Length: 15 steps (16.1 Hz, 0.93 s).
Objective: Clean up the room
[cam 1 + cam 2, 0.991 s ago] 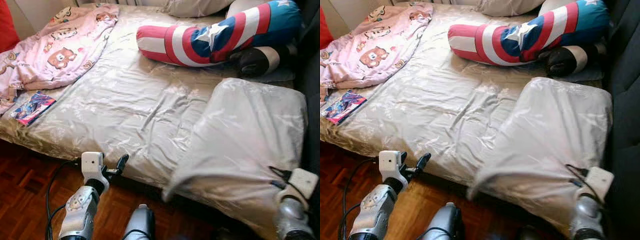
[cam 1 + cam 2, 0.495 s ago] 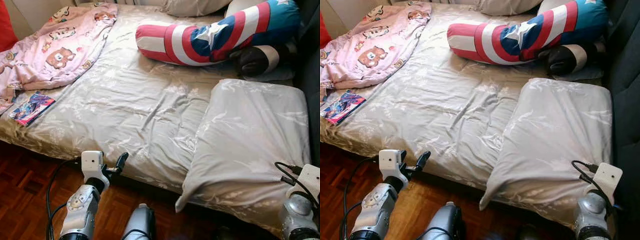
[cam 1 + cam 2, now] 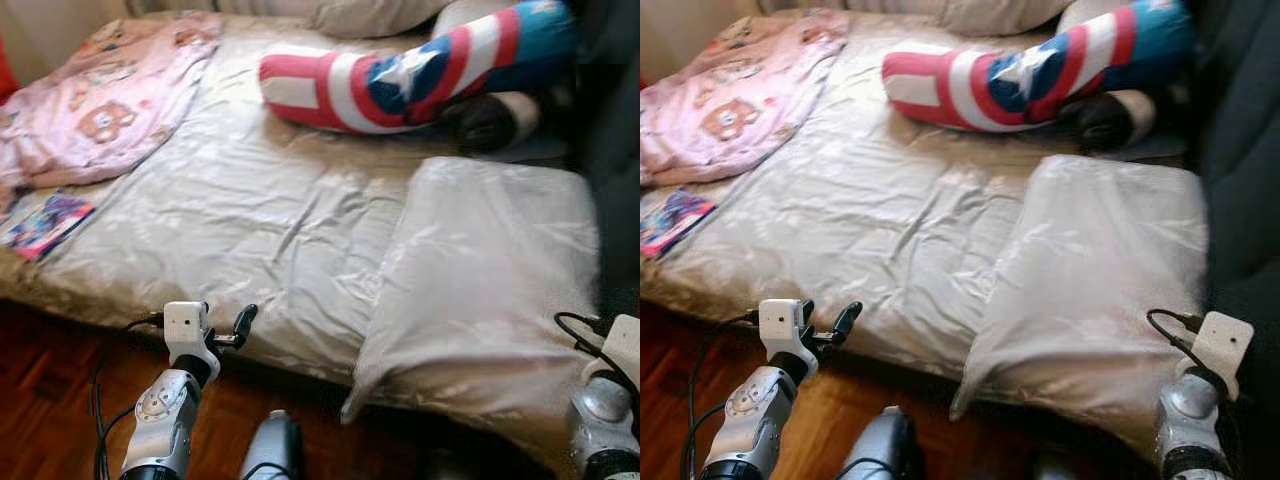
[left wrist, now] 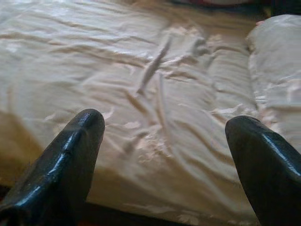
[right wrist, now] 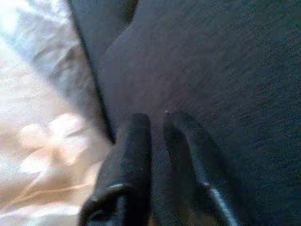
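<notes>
- Bed (image 3: 250, 220) seen from its long side, covered in a shiny beige sheet, wrinkled across the middle; the head views are slightly blurred, so fine detail is soft.
- Lying on the near right corner of the bed is a pillow (image 3: 490, 270) in the same beige fabric, its near edge overhanging the mattress towards the wooden floor (image 3: 50, 400). It looks set down rather than arranged, though already at the head of the bed.
- At the far side rests a long bolster (image 3: 400, 75) striped red, white and blue with a star, and a dark rounded cushion (image 3: 490, 120) just beside its right end.
- A pink blanket (image 3: 100, 110) printed with bears is bunched over the far left corner, and a colourful book (image 3: 45, 222) lies near the left edge just below it; both seem to be clutter still to tidy.
- The left gripper (image 4: 164, 141) hovers low at the near long side of the bed, its two black fingers spread wide and empty, aimed at the sheet.
- The right gripper (image 5: 157, 141) sits by the pillow's near right corner, against a dark upholstered surface (image 5: 225, 70); its fingers are pressed almost together, and I think they pinch nothing, though the dim view makes that uncertain.
</notes>
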Tool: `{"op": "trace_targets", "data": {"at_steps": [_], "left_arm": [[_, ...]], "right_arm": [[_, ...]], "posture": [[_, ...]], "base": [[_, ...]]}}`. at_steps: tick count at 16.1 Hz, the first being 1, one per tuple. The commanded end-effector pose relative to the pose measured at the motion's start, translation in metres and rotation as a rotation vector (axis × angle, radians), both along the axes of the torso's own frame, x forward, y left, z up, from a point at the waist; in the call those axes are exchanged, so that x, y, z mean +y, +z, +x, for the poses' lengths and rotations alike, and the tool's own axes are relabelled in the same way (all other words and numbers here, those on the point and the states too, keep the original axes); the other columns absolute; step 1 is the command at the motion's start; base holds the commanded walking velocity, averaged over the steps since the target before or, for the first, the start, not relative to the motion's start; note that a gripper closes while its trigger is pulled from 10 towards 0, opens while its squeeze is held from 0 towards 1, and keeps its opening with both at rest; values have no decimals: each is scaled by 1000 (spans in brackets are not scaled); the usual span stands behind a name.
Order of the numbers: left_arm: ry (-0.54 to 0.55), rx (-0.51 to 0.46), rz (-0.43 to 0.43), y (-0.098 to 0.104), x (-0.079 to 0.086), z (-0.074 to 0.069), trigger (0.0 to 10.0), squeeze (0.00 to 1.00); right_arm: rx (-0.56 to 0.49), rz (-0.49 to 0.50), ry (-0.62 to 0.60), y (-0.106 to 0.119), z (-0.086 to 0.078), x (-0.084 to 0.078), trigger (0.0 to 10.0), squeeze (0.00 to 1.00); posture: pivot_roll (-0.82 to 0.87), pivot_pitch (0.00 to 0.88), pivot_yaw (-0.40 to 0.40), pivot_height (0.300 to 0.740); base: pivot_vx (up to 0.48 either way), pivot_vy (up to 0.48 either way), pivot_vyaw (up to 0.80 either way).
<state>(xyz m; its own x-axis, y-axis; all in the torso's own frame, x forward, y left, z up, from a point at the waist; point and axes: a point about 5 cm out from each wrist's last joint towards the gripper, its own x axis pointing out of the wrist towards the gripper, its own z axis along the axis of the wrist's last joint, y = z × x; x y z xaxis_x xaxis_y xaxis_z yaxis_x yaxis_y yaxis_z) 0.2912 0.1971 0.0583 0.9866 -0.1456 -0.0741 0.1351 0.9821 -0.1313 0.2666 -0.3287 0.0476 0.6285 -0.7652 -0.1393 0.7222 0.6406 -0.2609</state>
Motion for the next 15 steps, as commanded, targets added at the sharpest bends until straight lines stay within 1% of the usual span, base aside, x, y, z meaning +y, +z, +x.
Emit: {"op": "trace_targets", "data": {"at_steps": [1, 2, 3, 4, 5, 6, 7, 8, 9, 10, 11, 12, 13, 14, 15], "left_arm": [[25, 13, -12, -5, 4, -4, 10000, 0], [24, 13, -14, -5, 4, -3, 10000, 0], [25, 12, -16, -5, 4, -3, 10000, 0], [25, 13, -18, -6, 3, -3, 10000, 0], [25, 16, -19, -6, 3, -3, 10000, 0], [26, 23, -20, -8, 3, -2, 10000, 0], [28, 33, -22, -11, 2, -2, 10000, 0], [30, 51, -26, -16, 0, -2, 10000, 0], [30, 61, -29, -18, -1, -2, 10000, 0], [29, 73, -30, -21, -3, -1, 10000, 0], [36, 93, -27, -25, -5, 0, 10000, 0], [39, 100, -27, -27, -5, -1, 10000, 0], [47, 119, -22, -32, -5, -2, 10000, 0], [53, 130, -13, -35, -5, -4, 10000, 0], [63, 148, -5, -39, -6, -6, 10000, 0]], "right_arm": [[-6, -13, 16, 1, 1, 1, 10000, 953], [-12, -21, 58, 3, 5, 5, 10000, 0], [-41, -14, 103, 6, 10, 10, 10000, 0], [-95, 1, 189, 10, 19, 22, 10000, 0], [-122, 20, 267, 12, 26, 34, 10000, 0], [-121, 70, 358, 8, 32, 50, 10000, 0], [-139, 166, 453, 2, 37, 70, 10000, 0], [-166, 253, 566, -3, 40, 96, 10000, 0], [-145, 257, 606, -8, 40, 105, 10000, 0], [-132, 280, 627, -12, 38, 111, 10000, 0], [-111, 323, 642, -20, 34, 116, 10000, 0], [-98, 336, 646, -23, 32, 117, 10000, 0], [-64, 367, 683, -31, 28, 123, 10000, 0], [-40, 377, 704, -35, 26, 126, 10000, 0], [-20, 406, 706, -39, 23, 129, 10000, 0]], "posture": [[60, 117, 44, 657], [61, 116, 43, 657], [59, 112, 41, 657], [56, 111, 39, 657], [54, 107, 37, 657], [44, 101, 33, 657], [35, 90, 31, 657], [28, 82, 29, 657], [25, 72, 26, 667], [23, 61, 21, 677], [21, 49, 9, 697], [18, 46, 2, 707], [16, 38, -8, 722], [20, 37, -13, 732], [24, 34, -19, 740]], "base": [[0, 0, 0], [0, 0, 0], [0, 0, 0], [0, 0, 0], [0, 0, 0], [0, 0, 0], [0, 0, 0], [0, 0, 0], [0, 0, 0], [0, 0, 0], [0, 0, 0], [0, 0, 0], [0, 0, 0], [0, 0, 0], [0, 0, 0]]}}
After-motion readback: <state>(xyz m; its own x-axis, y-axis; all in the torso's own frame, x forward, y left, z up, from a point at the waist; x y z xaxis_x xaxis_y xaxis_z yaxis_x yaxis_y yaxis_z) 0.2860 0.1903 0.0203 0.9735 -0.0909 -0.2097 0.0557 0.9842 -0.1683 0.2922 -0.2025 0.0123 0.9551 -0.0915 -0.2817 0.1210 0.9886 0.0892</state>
